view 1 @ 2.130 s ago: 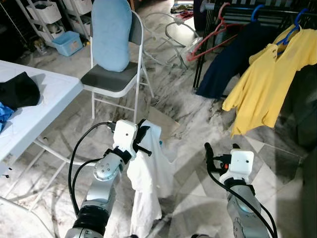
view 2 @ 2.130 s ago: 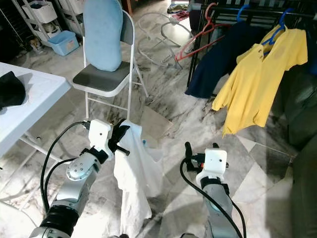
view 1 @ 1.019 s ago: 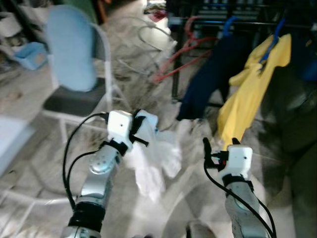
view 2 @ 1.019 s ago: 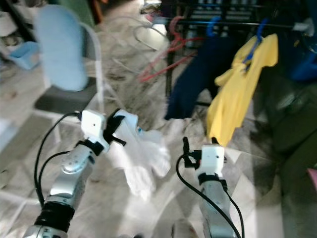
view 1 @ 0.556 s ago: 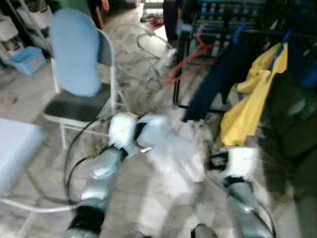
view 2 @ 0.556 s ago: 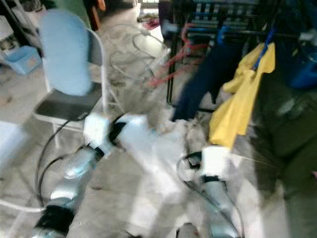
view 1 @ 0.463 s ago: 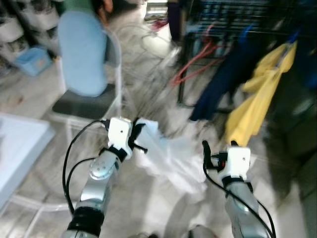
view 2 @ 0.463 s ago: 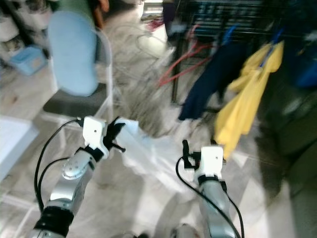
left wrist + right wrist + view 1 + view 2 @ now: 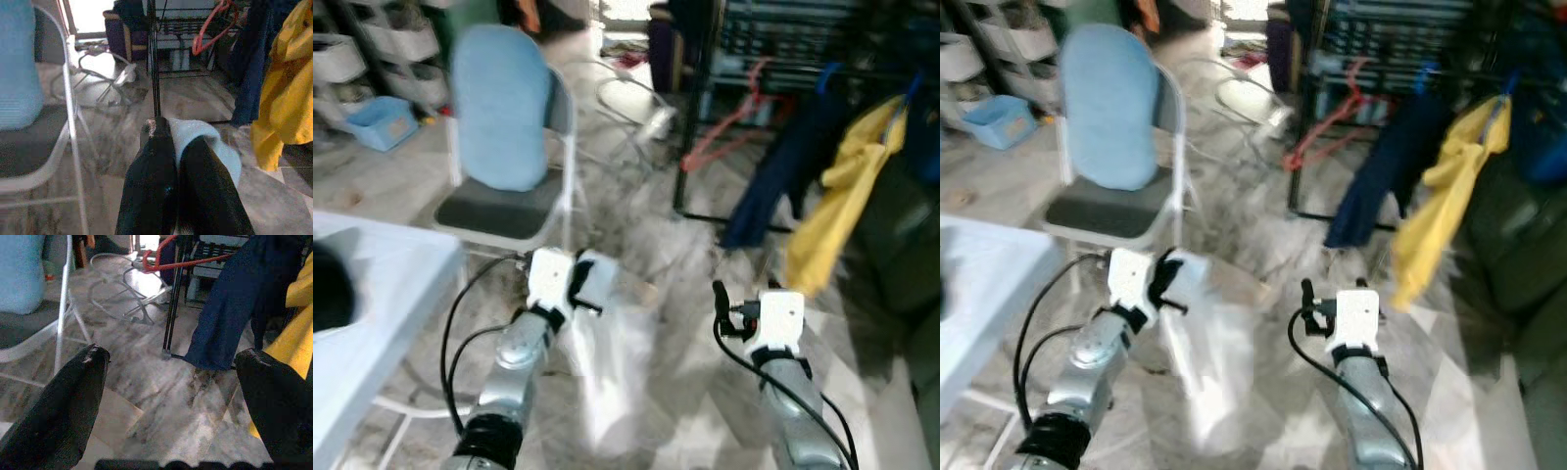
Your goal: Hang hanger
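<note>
A white garment [image 9: 607, 362], a yellow shirt [image 9: 847, 191], a navy garment [image 9: 783, 166], a red hanger [image 9: 729, 127], a light blue cushion [image 9: 499, 108], a grey-veined marble floor [image 9: 656, 225].

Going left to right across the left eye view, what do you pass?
White table → blue-backed folding chair → left tool holding a white garment → right tool → navy garment → yellow shirt.
</note>
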Controlling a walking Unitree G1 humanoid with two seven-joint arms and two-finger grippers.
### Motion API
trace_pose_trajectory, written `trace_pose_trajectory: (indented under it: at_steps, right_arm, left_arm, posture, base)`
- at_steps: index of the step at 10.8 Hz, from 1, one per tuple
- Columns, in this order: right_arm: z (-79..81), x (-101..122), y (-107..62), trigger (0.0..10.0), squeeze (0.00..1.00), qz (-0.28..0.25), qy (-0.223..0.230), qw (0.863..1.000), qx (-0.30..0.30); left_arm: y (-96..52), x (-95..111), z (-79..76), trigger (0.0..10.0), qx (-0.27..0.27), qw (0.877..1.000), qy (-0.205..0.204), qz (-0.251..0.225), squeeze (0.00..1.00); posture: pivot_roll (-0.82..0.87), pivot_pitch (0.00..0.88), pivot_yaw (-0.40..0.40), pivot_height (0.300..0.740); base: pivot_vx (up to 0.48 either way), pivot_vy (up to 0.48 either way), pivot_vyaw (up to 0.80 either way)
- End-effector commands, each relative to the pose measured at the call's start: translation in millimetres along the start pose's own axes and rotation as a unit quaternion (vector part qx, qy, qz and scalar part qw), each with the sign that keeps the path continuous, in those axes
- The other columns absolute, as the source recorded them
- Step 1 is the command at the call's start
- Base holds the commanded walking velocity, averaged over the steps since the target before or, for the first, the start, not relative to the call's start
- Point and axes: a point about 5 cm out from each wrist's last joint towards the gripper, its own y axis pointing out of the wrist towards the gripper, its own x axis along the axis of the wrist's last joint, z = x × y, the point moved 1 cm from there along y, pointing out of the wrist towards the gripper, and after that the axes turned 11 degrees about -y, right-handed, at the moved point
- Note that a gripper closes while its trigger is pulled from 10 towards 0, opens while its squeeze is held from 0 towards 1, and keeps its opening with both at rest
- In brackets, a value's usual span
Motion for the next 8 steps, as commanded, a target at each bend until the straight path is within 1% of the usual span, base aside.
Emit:
trace_pose_trajectory:
  at_steps: [1, 2, 4, 5, 6, 8]
  right_arm:
    - [-3.1, -5, -1.5, 10.0, 0.00, 0.008, -0.002, 1.000, -0.007]
    - [-3.0, -3, 1.5, 10.0, 0.00, 0.007, -0.006, 1.000, 0.001]
    - [-2.1, -3, 5.6, 10.0, 0.00, 0.006, -0.007, 1.000, 0.006]
    - [-1.4, -7, 5.3, 10.0, 0.00, 0.016, 0.000, 1.000, 0.002]
    - [-1.6, -11, 3.6, 10.0, 0.00, 0.024, 0.002, 1.000, 0.000]
    - [-5.2, -18, 1.9, 10.0, 0.00, 0.039, -0.014, 0.999, 0.002]
  left_arm:
    - [5.7, 5, -5.2, 10.0, -0.009, 1.000, 0.008, -0.015, 0.00]
    - [9.2, 5, -4.5, 10.0, 0.002, 1.000, 0.005, -0.018, 0.00]
    - [6.1, -2, -2.4, 10.0, 0.002, 1.000, -0.001, -0.012, 0.00]
    - [4.1, -11, -0.1, 10.0, 0.012, 1.000, 0.000, -0.001, 0.00]
    - [4.6, -13, 0.3, 10.0, 0.018, 1.000, 0.000, 0.001, 0.00]
    - [8.0, -17, -3.9, 10.0, 0.022, 1.000, -0.004, 0.009, 0.00]
  posture:
    - [-0.17, 0.000, 0.009, 0.740]
    - [-0.16, 0.000, 0.002, 0.740]
    - [-0.16, 0.000, -0.015, 0.740]
    - [-0.15, 0.000, -0.032, 0.740]
    - [-0.15, 0.000, -0.041, 0.740]
    - [-0.17, 0.000, -0.070, 0.740]
  base:
    - [0.000, 0.000, 0.00]
    - [0.000, 0.000, 0.00]
    - [0.000, 0.000, 0.00]
    - [0.000, 0.000, 0.00]
    - [0.000, 0.000, 0.00]
    - [0.000, 0.000, 0.00]
